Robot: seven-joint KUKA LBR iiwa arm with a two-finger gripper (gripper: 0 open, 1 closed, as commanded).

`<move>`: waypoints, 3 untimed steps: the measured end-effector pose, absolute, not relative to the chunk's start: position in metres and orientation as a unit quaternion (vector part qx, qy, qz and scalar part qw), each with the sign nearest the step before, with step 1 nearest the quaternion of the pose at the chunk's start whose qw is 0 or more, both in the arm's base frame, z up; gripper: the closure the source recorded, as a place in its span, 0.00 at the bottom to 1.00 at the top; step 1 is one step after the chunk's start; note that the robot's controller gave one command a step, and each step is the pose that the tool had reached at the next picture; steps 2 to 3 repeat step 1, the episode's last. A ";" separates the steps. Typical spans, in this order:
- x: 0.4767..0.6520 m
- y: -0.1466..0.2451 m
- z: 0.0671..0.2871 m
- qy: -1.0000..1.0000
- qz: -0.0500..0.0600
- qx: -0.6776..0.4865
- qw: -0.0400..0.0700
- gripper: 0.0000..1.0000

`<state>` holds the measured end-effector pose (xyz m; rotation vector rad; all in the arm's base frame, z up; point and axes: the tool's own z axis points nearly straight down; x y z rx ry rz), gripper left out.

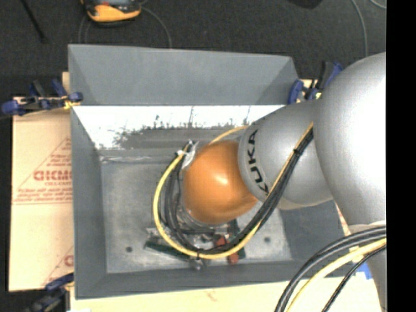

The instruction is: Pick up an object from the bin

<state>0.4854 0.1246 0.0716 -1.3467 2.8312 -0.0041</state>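
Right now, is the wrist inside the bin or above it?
Inside: its orange cover sits below the bin rim, over small things on the floor.

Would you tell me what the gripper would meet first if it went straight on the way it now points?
Probably the small heap of dark things directly beneath the gripper, then the bin floor; depth is hard to judge here.

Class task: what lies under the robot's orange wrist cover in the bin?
Poking out beneath the orange cover, on the bin floor: a dark green flat thing and a small red piece. The cover hides the rest.
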 end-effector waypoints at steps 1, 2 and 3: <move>0.523 0.181 0.073 0.848 0.001 -0.529 0.001 1.00; 0.523 0.181 0.073 0.848 0.001 -0.529 0.001 1.00; 0.523 0.181 0.073 0.848 0.001 -0.529 0.001 1.00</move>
